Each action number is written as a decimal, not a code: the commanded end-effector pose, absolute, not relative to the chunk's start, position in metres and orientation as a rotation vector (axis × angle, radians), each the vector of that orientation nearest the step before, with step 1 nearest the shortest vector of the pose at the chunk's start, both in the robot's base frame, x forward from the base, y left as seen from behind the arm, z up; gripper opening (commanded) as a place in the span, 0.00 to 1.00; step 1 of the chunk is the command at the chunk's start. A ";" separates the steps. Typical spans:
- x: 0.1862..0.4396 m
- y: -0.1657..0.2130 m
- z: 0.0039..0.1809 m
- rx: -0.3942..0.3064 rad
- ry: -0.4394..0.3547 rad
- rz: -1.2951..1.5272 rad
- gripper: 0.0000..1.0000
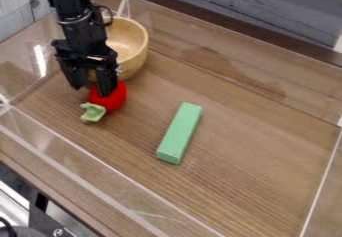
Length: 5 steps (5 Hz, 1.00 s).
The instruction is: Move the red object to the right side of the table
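A: At the far left of the wood-grain surface (254, 91), a black robot arm (74, 16) reaches straight down, its pincer (90, 81) spread wide.

B: Is anything held in it?

A: No grip can be made out. The two dark fingers (70, 74) stand apart, lowered over the top of the red strawberry toy (110, 97), one on each side of its upper part. Whether they touch it cannot be told from this angle.

B: And the toy itself?

A: It rests on the surface on the left side, just in front of the wooden bowl (124, 43). Its pale green leafy stem (92, 114) points toward the near-left corner and lies flat against the wood.

B: The bowl is close, then?

A: Just behind the arm, near the back-left corner. It is light wood, round and upright, partly hidden by the arm.

B: What comes next, moving right?

A: A long green block (179, 133) lies flat near the middle of the surface, well apart from the toy. It runs at a slant, its far end leaning right.

B: And beyond that?

A: Bare wood grain out to the right edge. Low clear acrylic walls (318, 199) border the surface, catching light along the near and right sides.
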<state>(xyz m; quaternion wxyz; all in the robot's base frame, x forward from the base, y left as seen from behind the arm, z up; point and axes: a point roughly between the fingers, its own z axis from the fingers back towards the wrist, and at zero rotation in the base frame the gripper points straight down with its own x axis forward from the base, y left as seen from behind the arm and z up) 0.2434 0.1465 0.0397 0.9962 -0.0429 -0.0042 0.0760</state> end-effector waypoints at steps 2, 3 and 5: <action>0.251 0.157 0.047 -0.076 -0.047 0.176 1.00; 0.251 0.157 0.047 -0.082 -0.046 0.183 1.00; 0.256 0.148 0.070 -0.059 -0.082 0.176 0.00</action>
